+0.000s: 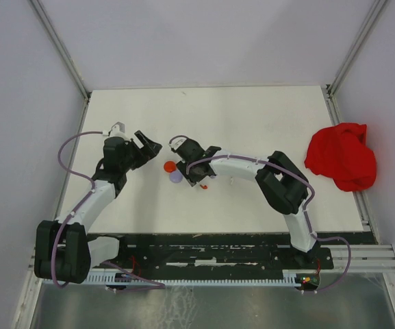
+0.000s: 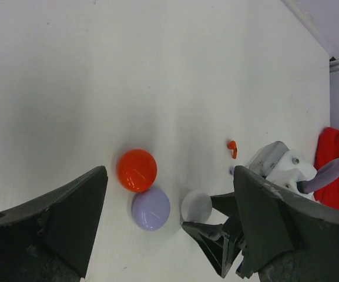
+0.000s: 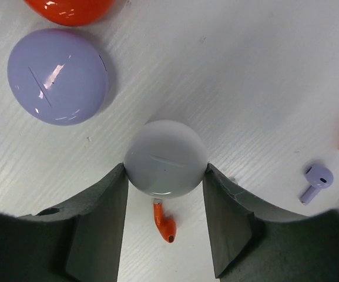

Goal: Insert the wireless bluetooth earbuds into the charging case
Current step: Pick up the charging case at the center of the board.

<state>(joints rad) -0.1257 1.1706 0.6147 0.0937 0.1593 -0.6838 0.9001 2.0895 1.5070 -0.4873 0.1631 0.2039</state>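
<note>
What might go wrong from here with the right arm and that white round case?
1. The right gripper touches the white case only with the tips of its jaws, on a smooth round rim, so the case may squirt out forward.
2. A red earbud lies between the jaws, just behind the case, and could get nudged or pinched.
3. The purple case sits close by and may be bumped.

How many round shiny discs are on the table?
3. The red disc lies next to the purple disc; the white disc sits just past the purple one, between the fingers of the right gripper. Others may be hidden.
</note>
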